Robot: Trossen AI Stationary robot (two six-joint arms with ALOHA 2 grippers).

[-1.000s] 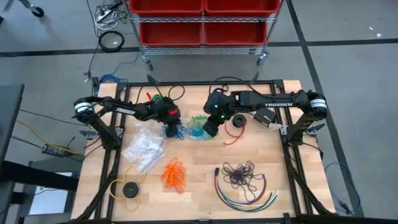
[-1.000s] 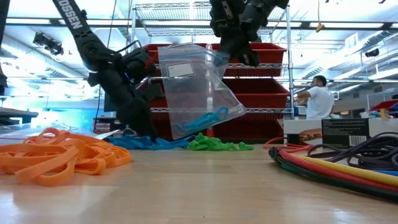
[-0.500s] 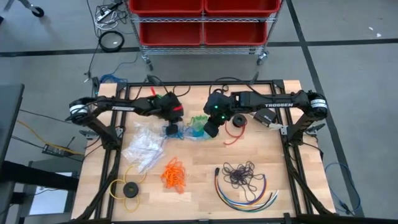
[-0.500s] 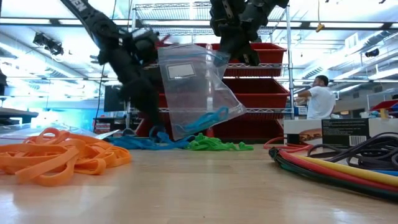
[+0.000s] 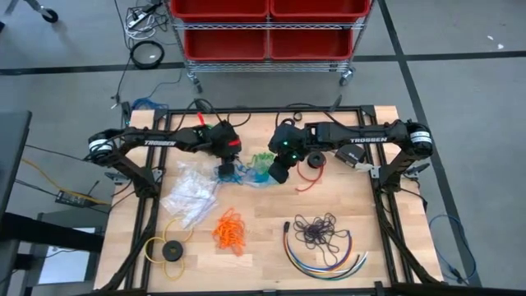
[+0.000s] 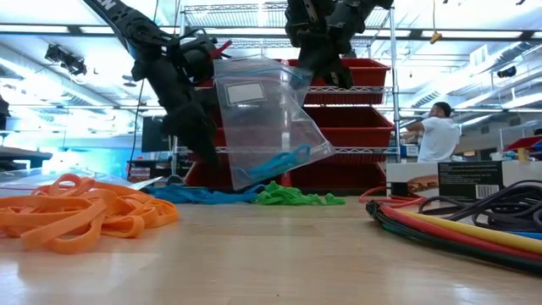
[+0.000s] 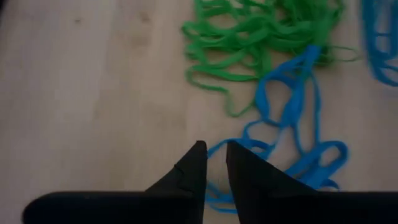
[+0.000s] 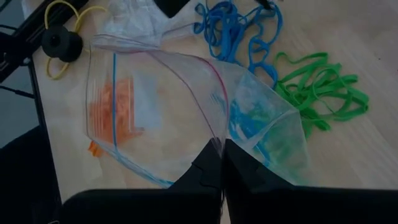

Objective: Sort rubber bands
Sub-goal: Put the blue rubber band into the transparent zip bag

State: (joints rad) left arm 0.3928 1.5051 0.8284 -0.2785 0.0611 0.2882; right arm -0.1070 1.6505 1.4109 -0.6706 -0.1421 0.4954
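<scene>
Left claw (image 5: 225,170): poised above the blue rubber bands (image 7: 292,124) at mid-table; fingers (image 7: 186,177) nearly together with a narrow gap, nothing visibly held between them.
Right claw (image 8: 221,163): closed on the rim of a clear zip bag (image 6: 267,119), holding it raised off the table (image 5: 271,222).
Clear zip bag: hangs tilted from the right claw; several blue bands lie in its lower corner.
Blue rubber bands: loose tangle on the table, just beside the green rubber bands (image 7: 261,34) and partly overlapping them.
Green rubber bands: bunch on the table under and beside the hanging bag.
Orange rubber bands (image 5: 230,229): separate pile nearer the front edge, well apart from the claws.
Dark purple rubber bands (image 5: 316,230): pile at front right, inside the curve of the multicoloured cables (image 5: 325,259).
Crumpled plastic bags (image 5: 191,196): lying left of centre.
</scene>
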